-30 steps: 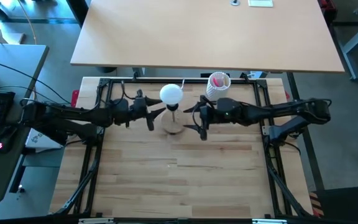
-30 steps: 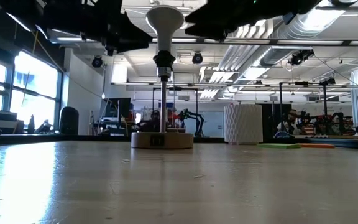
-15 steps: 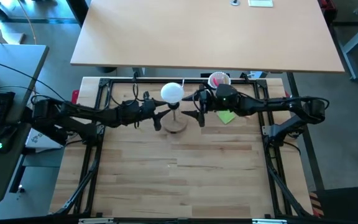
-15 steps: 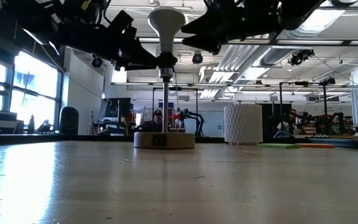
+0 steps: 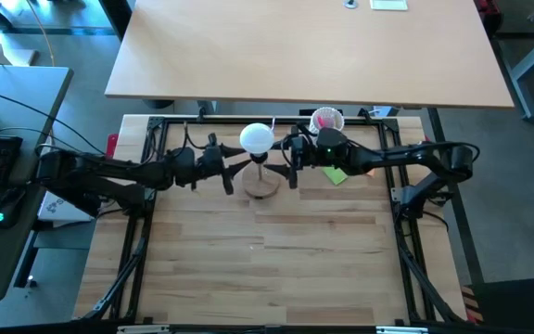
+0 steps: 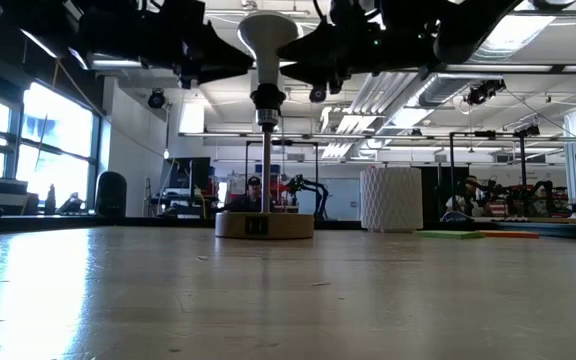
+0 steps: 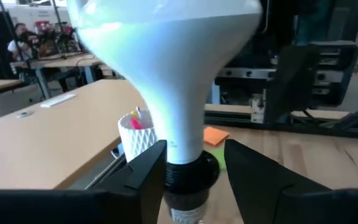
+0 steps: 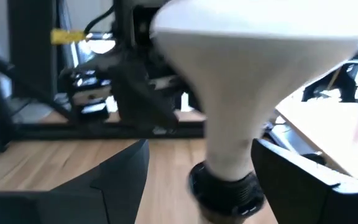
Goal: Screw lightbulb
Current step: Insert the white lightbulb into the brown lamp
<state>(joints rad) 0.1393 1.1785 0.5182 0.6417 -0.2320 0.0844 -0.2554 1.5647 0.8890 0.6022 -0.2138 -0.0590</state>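
Lightbulb [image 5: 256, 138] stands upright in the black socket [image 6: 266, 97] atop the wooden stand [image 5: 260, 186], near table center toward 12 o'clock. Left gripper [image 7: 191, 165] brackets the socket from 9 o'clock, likely to steady it; whether its fingers press I cannot tell. Right gripper [image 8: 197, 168], from 3 o'clock, straddles the neck, fingers spread, probably ready to twist

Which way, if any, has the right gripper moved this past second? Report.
Yes: the right gripper shifted toward the far edge, nearer the white cup.
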